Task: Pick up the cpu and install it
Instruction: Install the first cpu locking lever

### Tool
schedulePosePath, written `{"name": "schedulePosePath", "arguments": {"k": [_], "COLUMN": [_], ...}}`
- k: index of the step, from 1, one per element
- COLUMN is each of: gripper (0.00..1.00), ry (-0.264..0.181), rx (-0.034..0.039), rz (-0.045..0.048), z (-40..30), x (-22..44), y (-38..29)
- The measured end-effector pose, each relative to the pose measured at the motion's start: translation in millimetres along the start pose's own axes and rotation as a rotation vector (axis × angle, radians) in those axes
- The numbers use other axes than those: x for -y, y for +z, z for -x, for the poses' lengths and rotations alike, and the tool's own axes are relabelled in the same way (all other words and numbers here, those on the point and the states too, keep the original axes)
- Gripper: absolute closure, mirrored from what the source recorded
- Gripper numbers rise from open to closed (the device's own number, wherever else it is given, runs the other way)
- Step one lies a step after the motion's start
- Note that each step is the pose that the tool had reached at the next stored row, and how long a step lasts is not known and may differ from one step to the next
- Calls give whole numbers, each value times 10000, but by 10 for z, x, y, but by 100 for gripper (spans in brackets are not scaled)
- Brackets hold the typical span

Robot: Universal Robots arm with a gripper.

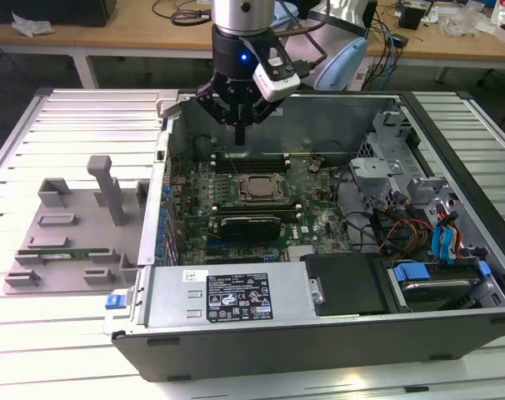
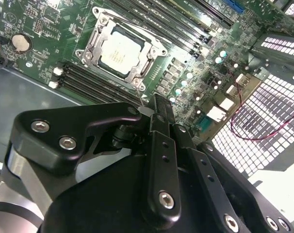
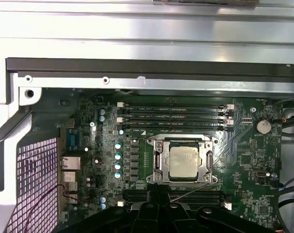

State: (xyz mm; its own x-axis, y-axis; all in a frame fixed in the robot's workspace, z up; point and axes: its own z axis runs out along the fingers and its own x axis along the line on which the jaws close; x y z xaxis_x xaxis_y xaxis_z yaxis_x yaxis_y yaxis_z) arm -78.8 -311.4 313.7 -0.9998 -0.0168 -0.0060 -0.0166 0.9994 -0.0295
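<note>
We see the arm reaching straight down from the top of the exterior view, its end effector (image 1: 239, 125) hanging above the far part of an open computer case (image 1: 236, 329), over the memory slots (image 1: 261, 158) behind the socket. Its fingers (image 1: 239, 132) meet in a single narrow dark tip, drawn fully together with nothing between them; in the second wrist view the closed black fingers (image 2: 159, 121) likewise hold nothing.

The cpu (image 1: 258, 188) lies flat in its socket on the green motherboard (image 1: 315, 221), apart from the end effector and below it. In both wrist views the chip's silver top (image 3: 185, 162) (image 2: 119, 52) sits inside the metal socket frame (image 3: 159, 160), with rows of memory slots on either side.

The case lies on its side on a ribbed pale worktop (image 1: 36, 333). On the exterior view's left rests a grey plastic tray (image 1: 69, 237) with an upright post. On the exterior view's right, the case holds bundled cables (image 1: 402, 229) and blue drive clips (image 1: 411, 272). Behind, a wooden bench (image 1: 136, 37) carries loose wires.
</note>
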Motion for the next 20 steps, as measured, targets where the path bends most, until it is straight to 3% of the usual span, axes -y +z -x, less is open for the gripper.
{"name": "schedulePosePath", "arguments": {"k": [5, 9, 20], "gripper": [89, 89, 89], "ry": [1, 1, 1], "rx": [0, 0, 0], "rz": [-1, 0, 0], "z": [-55, -137, -169], "x": [-6, -28, -47], "y": [10, 66, 213]}}
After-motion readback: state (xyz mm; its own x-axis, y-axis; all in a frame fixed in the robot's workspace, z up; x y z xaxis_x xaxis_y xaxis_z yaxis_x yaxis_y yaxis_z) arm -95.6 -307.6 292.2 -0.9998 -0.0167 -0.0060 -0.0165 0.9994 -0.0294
